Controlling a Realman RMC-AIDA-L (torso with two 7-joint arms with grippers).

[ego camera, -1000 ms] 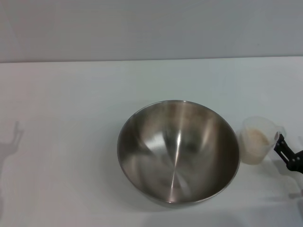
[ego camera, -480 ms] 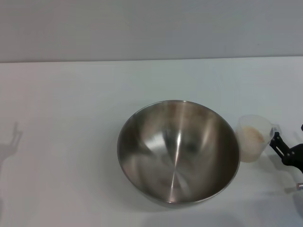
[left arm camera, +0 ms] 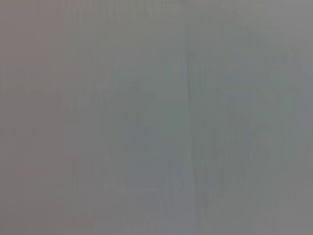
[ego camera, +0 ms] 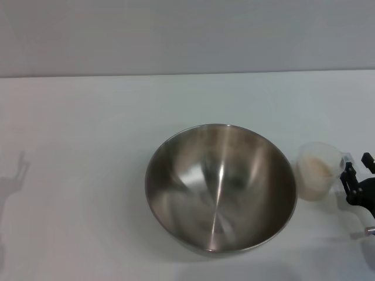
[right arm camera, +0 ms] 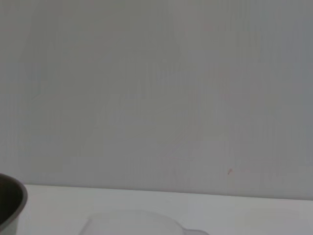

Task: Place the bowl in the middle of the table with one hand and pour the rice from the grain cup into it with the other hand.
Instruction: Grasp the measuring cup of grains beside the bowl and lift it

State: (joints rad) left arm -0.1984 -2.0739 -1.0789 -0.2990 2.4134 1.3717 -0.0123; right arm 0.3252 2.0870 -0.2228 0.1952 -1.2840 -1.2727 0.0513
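Since 0.5 s ago the small clear tapered plastic grain cup (ego camera: 319,170) is sitting a touch farther to the robot's right and more upright, and the black right gripper (ego camera: 357,184) is showing more of itself at the head view's right edge. Its fingers are reaching toward the cup's handle side, w/ one fingertip seeming to meet the tab at the rim; can't tell whether they're clamping it or parted. Most of that gripper is being cut off by the frame edge.

Pale beige rice (ego camera: 318,168) is lying inside the cup as a granular mass. The cup is standing on the plain white matte table (ego camera: 88,146), just beside the large round stainless-steel bowl (ego camera: 220,187), to its right, approx. mid-table. Bowl interior is shiny, brushed, w/ no rice visible in it.

Right wrist view is catching only the cup's rim (right arm camera: 132,223) and a sliver of the bowl (right arm camera: 11,203). Left wrist view is showing blank grey; left gripper isn't visible anywhere.
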